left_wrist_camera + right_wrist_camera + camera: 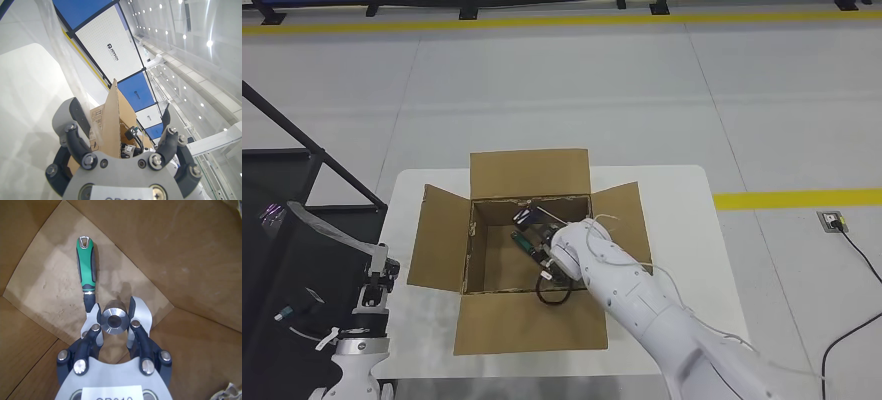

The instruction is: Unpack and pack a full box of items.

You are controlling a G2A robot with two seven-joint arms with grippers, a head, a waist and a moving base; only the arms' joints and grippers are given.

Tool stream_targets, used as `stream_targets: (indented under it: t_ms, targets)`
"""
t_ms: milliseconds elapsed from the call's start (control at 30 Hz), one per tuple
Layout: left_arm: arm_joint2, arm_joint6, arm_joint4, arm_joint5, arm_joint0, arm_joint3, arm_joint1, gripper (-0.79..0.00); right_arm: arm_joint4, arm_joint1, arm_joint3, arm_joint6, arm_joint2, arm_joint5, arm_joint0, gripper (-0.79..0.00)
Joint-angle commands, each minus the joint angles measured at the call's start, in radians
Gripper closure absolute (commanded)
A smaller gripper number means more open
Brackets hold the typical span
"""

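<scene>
Status: your unpacking stage appears barely begun. The cardboard box stands on the white table with all four flaps folded out. In the top view no unpacked item lies on the table around it.

Contents seen inside the box:
- a green-handled tool lying flat on the box floor
- a steel socket standing end-up

By my judgement, you have every one of these left to lift out, and the whole repacking stage after that.

Right gripper: it is down inside the box, with its jaws narrowed around a steel socket that stands end-up between them. Both fingers sit close beside the socket's sides but are opening, so I don't take it as gripped. The green tool's dark neck runs in just beside one finger. You cannot tell from here whether the socket is mounted on that tool or loose.

Left gripper: it is well apart from the box, off the table's side. Its jaws are spread wide and hold nothing.
</scene>
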Motion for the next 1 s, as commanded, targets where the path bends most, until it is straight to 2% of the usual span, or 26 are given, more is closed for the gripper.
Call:
stream_targets:
  t_ms: [0, 67, 400, 433, 500, 533, 767, 833, 967]
  targets:
    - [0.0, 0.0, 0.003, -0.001, 0.001, -0.001, 0.0, -0.785, 0.004, -0.009, 0.026, -0.01, 0.001, -0.007, 0.008, -0.391]
    - [0.0, -0.001, 0.002, -0.002, 0.002, -0.002, 0.0, -0.785, 0.01, -0.017, 0.047, -0.022, 0.004, -0.012, 0.014, -0.434]
    - [-0.01, 0.006, -0.009, -0.014, 0.017, -0.028, -0.001, -0.785, 0.012, -0.041, 0.097, -0.089, 0.02, -0.025, 0.04, -0.459]
    - [-0.014, 0.009, -0.015, -0.019, 0.02, -0.035, -0.001, -0.785, 0.021, -0.04, 0.092, -0.11, 0.029, -0.034, 0.044, -0.508]
    - [-0.024, 0.003, -0.025, -0.039, 0.032, -0.052, -0.001, -0.785, 0.037, -0.033, 0.082, -0.159, 0.049, -0.066, 0.05, -0.717]
    - [-0.032, -0.008, -0.028, -0.056, 0.04, -0.06, 0.0, -0.785, 0.047, -0.027, 0.074, -0.188, 0.062, -0.086, 0.052, -0.785]
    - [-0.095, -0.116, -0.057, -0.203, 0.105, -0.115, 0.01, -0.785, 0.122, 0.054, -0.038, -0.371, 0.193, -0.297, 0.025, -0.785]
    - [-0.105, -0.12, -0.056, -0.225, 0.115, -0.122, 0.011, -0.785, 0.127, 0.085, -0.093, -0.382, 0.235, -0.34, -0.001, -0.785]
    - [-0.117, -0.111, -0.055, -0.245, 0.13, -0.137, 0.011, -0.785, 0.102, 0.136, -0.224, -0.324, 0.301, -0.364, -0.062, -0.785]
